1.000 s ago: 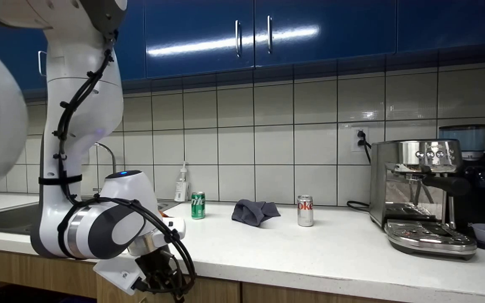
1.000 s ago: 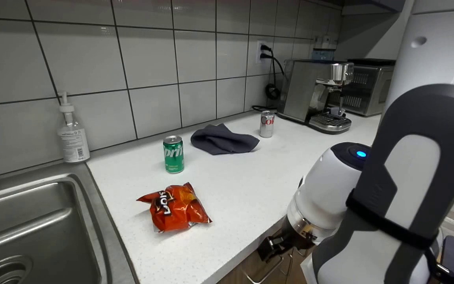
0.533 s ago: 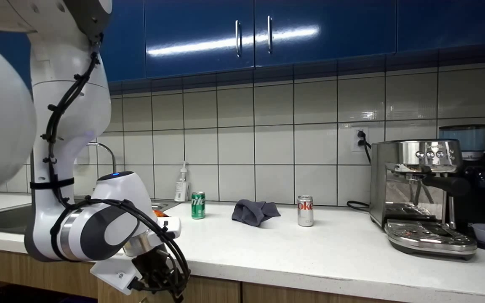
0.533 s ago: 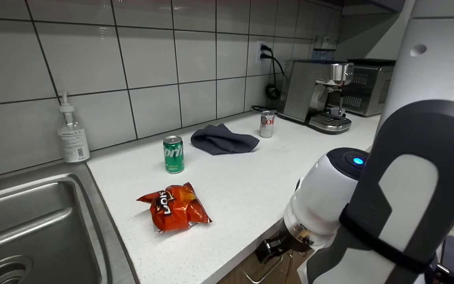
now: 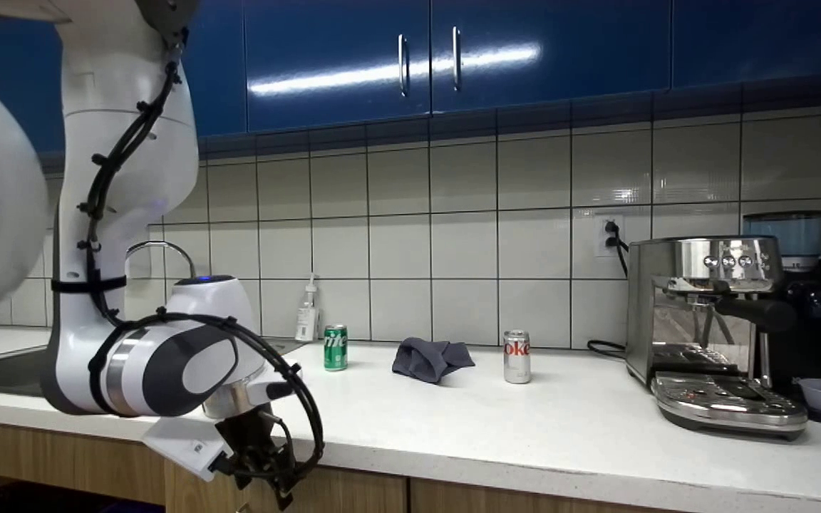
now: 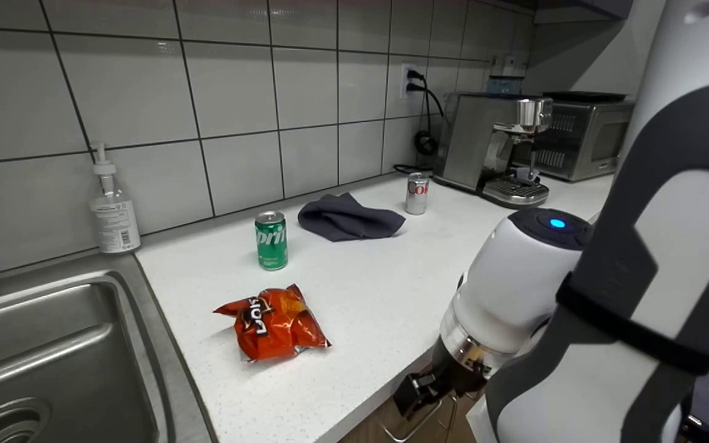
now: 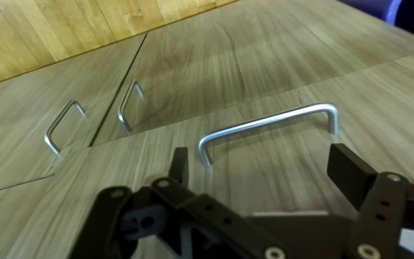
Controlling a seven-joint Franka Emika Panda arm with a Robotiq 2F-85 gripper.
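Wrist view: gripper (image 7: 259, 162) is hovering, jaws spread wide, near long metal handle (image 7: 268, 121), with two door handles (image 7: 59, 119) sitting left of it.

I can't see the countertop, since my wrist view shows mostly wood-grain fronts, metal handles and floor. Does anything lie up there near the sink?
Observer: Yes, in an exterior view a red chip bag lies on the counter, near the sink but apart from it.
Operator: What stands closest to that bag?
Observer: A green can, upright, nearer the tiled wall than the bag is.
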